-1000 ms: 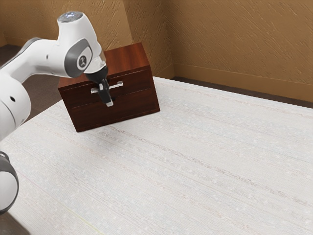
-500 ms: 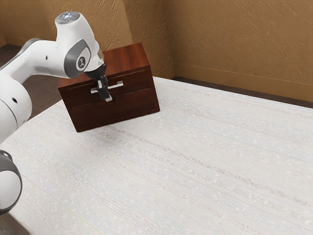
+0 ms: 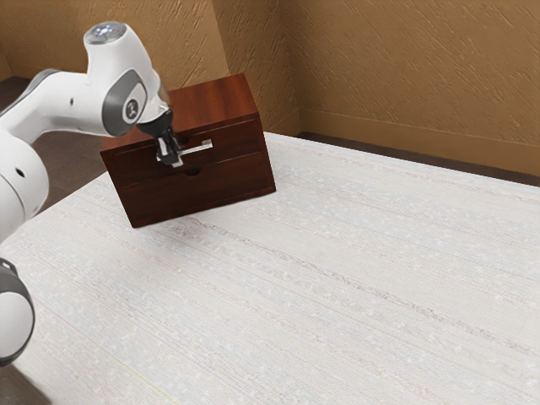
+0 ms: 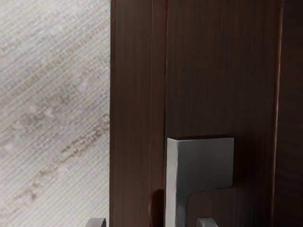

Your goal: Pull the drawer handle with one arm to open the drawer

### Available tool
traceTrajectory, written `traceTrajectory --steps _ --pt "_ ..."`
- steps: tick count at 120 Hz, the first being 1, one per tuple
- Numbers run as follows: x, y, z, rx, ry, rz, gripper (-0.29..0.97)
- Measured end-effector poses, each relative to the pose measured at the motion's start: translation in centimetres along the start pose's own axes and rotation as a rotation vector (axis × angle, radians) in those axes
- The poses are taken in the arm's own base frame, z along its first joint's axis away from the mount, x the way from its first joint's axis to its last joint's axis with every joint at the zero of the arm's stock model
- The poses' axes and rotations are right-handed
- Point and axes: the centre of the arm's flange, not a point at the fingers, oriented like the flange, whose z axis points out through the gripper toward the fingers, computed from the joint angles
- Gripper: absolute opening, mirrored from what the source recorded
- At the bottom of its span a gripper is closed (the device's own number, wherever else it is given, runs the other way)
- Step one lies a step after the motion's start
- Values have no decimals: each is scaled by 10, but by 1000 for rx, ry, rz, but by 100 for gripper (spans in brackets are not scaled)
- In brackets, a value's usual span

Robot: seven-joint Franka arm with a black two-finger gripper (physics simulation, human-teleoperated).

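Silver handle (image 3: 194, 148) on the closed-looking upper drawer (image 3: 229, 137) of a dark wood cabinet (image 3: 215, 97), at the tabletop's (image 3: 337, 278) far corner. Straddled at one end by the gripper (image 3: 171, 159), parted and clamping nothing yet, likely placed so to close on it and pull outward.

You will find no legible text, number, brand name or label on any surface in either view. The grey joint cap (image 3: 125, 105) of the arm (image 3: 59, 97) carries one small white emblem, too small for you to read. The wooden cabinet (image 3: 219, 173), its metal handle (image 4: 199, 168) and the table (image 3: 337, 278) bear no readable marking.
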Motion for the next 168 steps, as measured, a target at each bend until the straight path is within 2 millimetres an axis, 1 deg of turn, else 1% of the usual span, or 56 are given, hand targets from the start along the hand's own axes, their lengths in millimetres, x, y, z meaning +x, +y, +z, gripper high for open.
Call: traceTrajectory --steps 24,34,44,54,66,78,112,126,134,156,168 --pt "6 -4 10 28 -11 2 17" --pt "7 -8 10 34 -12 8 17" --pt "8 -10 8 34 -18 9 17" --pt "10 -20 6 42 -19 18 17" --pt "9 -24 5 38 -26 25 17" --pt "8 -33 3 37 -29 37 17" --pt "9 -44 -9 25 -40 49 17" --pt "11 -52 -9 31 -42 53 17" --pt "12 -55 -13 28 -45 54 17" --pt "13 -62 -15 33 -52 53 17" --pt "14 -66 -20 33 -55 56 17"
